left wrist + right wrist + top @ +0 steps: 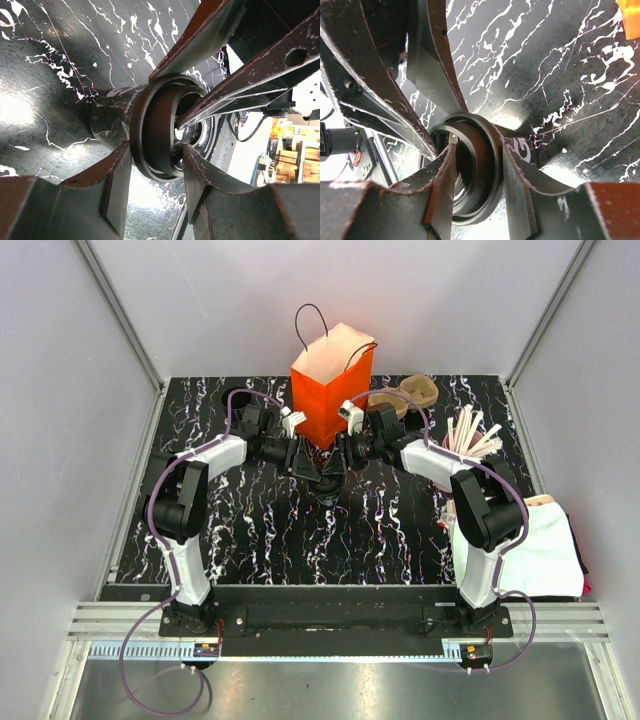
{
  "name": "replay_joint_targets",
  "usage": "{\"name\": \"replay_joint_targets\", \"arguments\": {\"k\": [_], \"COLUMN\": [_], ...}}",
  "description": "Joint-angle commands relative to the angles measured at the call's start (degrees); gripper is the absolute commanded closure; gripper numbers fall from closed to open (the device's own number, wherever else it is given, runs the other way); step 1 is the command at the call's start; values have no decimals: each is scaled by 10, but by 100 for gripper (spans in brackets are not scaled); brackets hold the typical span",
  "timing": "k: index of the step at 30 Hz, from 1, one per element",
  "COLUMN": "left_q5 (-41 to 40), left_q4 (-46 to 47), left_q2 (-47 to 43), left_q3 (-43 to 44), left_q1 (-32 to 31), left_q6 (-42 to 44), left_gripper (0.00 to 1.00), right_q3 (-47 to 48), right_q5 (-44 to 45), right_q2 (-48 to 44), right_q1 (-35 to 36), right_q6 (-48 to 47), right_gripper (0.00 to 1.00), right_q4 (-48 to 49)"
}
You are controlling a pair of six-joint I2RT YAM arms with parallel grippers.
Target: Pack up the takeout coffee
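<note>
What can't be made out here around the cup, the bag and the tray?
Top external: takeout coffee mostly hidden beneath left pincer and right pincer.
Wrist views: both pincers crowd the lid; which one truly clamps it is unclear.
Top external: orange bag interior, hidden by its own walls.
Top external: pulp tray partly behind the right arm.

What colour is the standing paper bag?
The paper bag is bright orange; the top external view shows it best.

- I see the takeout coffee point(328, 483): a small black cup with its round black lid on.
- It's mid-table point(400, 530), just before the orange bag point(330, 390).
</note>
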Motion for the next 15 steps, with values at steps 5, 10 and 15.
{"name": "replay_joint_targets", "arguments": {"k": [5,10,15], "left_q5": [-83,-76,-74], "left_q4": [14,15,20], "left_q2": [35,33,26], "left_q3": [-5,-2,-3], "left_q1": [-22,-24,-27], "left_q6": [22,15,10], "left_gripper": [79,79,76], "right_q3": [75,73,66], "right_q5": [-58,-47,-42], "right_q2": [-20,-18,-28], "right_q1": [11,10,6], "right_q6": [29,29,-11], "right_gripper": [42,41,40], "right_q4": [2,-5,-24]}}
